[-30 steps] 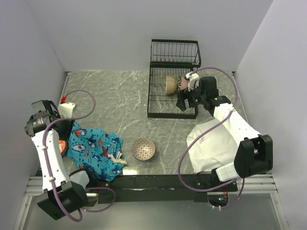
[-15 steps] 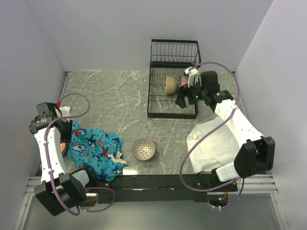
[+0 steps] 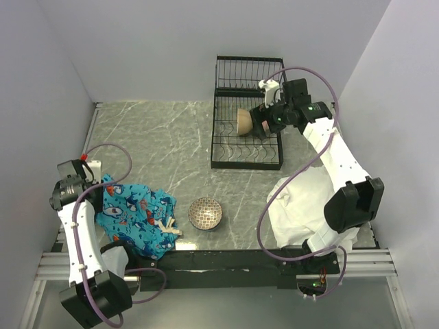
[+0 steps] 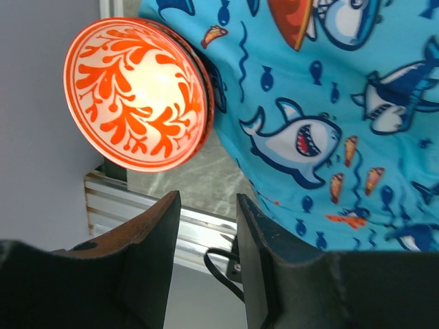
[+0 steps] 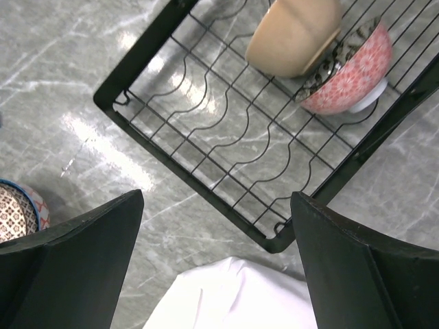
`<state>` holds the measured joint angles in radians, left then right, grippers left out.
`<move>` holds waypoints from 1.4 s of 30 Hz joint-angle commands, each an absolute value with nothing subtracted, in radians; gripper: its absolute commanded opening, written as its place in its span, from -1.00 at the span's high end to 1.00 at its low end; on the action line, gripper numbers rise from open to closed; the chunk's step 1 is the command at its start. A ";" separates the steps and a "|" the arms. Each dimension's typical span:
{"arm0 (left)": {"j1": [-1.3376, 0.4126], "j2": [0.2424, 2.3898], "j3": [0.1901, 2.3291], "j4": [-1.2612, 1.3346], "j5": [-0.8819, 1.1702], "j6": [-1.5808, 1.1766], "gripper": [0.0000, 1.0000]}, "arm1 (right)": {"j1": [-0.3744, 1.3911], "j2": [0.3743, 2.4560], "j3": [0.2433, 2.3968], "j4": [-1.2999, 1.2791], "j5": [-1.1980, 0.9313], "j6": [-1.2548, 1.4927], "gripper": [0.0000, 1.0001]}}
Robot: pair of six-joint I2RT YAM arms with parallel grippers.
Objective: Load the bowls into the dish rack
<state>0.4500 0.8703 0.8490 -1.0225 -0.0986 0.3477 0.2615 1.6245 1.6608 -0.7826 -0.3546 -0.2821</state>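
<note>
Right gripper (image 5: 218, 199) hovers wide open over the dish rack (image 3: 245, 165) holding a tan bowl (image 5: 295, 34), while the left gripper (image 4: 208, 199), narrowly parted, faces the orange-patterned bowl (image 4: 137, 103), likely the next pickup.

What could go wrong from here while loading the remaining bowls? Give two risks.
1. The orange-and-white patterned bowl lies tilted against the blue shark-print cloth by the table edge; the left tool might snag fabric or nudge it off.
2. In the black wire dish rack, the tan bowl rests against the pink patterned bowl; the open right tool could knock them.
</note>
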 commanded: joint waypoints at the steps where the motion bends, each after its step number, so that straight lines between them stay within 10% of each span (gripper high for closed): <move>1: 0.446 0.842 0.796 -0.925 -0.149 0.391 0.14 | 0.268 1.626 1.691 -0.830 -0.341 -0.262 -0.91; 42: 0.446 1.104 0.732 -0.690 -0.123 0.350 0.66 | 0.295 1.588 1.606 -0.808 -0.354 -0.192 -0.90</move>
<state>0.4500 1.0992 0.7238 -0.7170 -0.1295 0.3710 0.2840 1.5883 1.5654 -0.8242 -0.3489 -0.2024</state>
